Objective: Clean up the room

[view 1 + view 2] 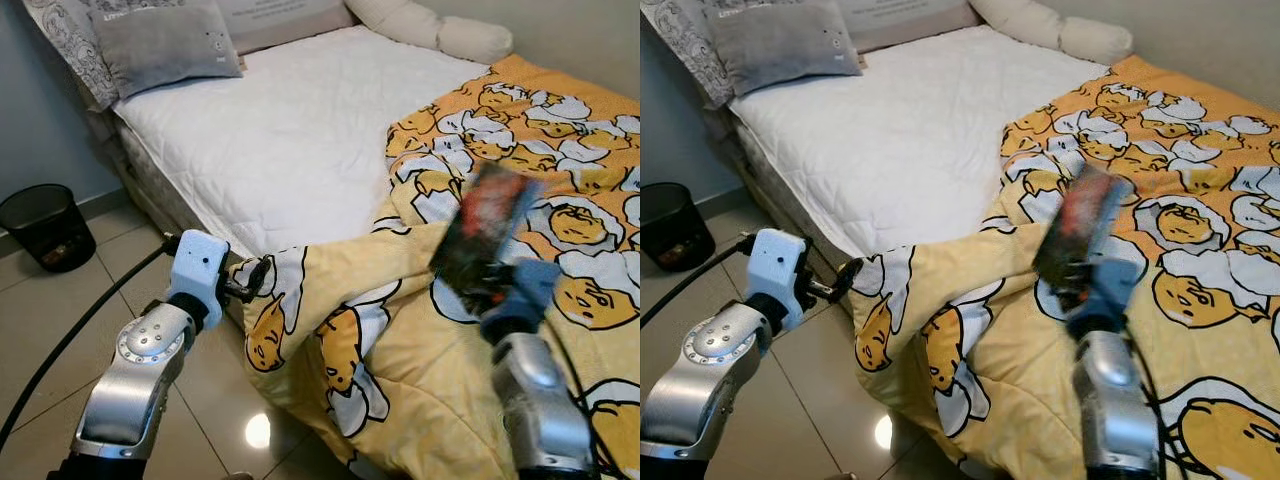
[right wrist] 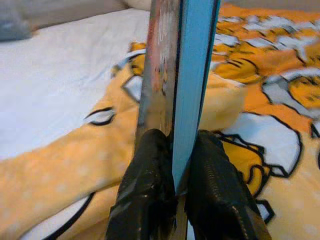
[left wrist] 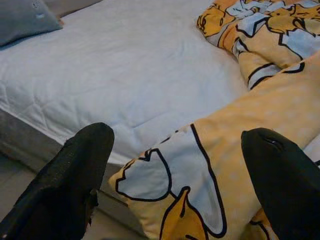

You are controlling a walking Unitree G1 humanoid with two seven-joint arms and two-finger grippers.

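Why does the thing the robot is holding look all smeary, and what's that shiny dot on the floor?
In the left eye view the book in the right gripper is streaked with motion blur, while the bed stays sharp. In the right wrist view the book is soft. The dot is lamp glare on glossy floor tiles.

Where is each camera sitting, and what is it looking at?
Left eye view: on the head, looking down at the bed; both silver arms show.
Right eye view: same head, same scene.
Left wrist view: on the left arm, facing the blanket between the open left gripper.
Right wrist view: on the right arm, facing the book in the right gripper.
Both wrist views share the blanket.
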